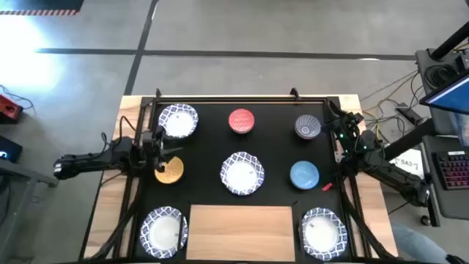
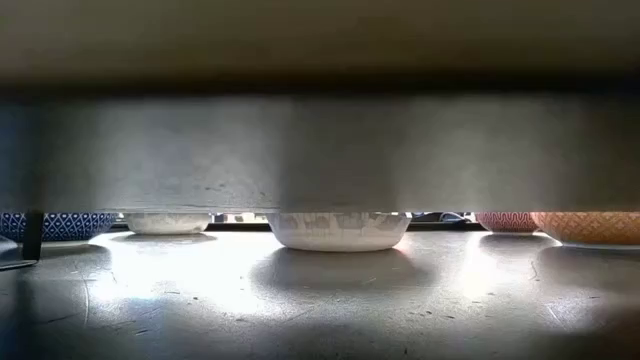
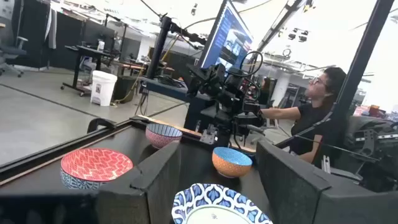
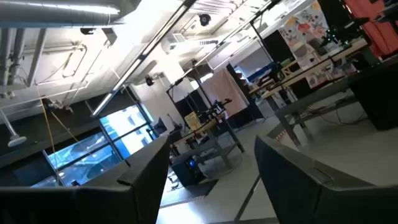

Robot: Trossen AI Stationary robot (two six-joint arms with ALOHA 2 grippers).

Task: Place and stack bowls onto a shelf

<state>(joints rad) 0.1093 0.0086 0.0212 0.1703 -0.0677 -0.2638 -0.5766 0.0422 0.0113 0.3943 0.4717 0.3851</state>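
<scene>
On the black mat stand white bowls with blue patterned rims at the far left (image 1: 178, 121), the middle (image 1: 242, 174), the near left (image 1: 164, 229) and the near right (image 1: 322, 229). Smaller bowls stand among them: red (image 1: 242, 121), blue-grey patterned (image 1: 308, 127), yellow-gold (image 1: 170, 170) and blue (image 1: 304, 174). The shelf (image 1: 241, 231), a light-wood board, lies flat at the near edge. My left gripper (image 1: 158, 149) is open between the far-left white bowl and the yellow-gold bowl, holding nothing (image 3: 214, 180). My right gripper (image 1: 338, 126) is open beside the patterned bowl, its fingers empty (image 4: 214, 186).
A black frame (image 1: 220, 97) runs along the mat's far side. Cables, a keyboard and a screen crowd the desk to the right (image 1: 447, 161). A person (image 3: 320, 106) sits beyond the table's right side. Bare mat lies between the bowls.
</scene>
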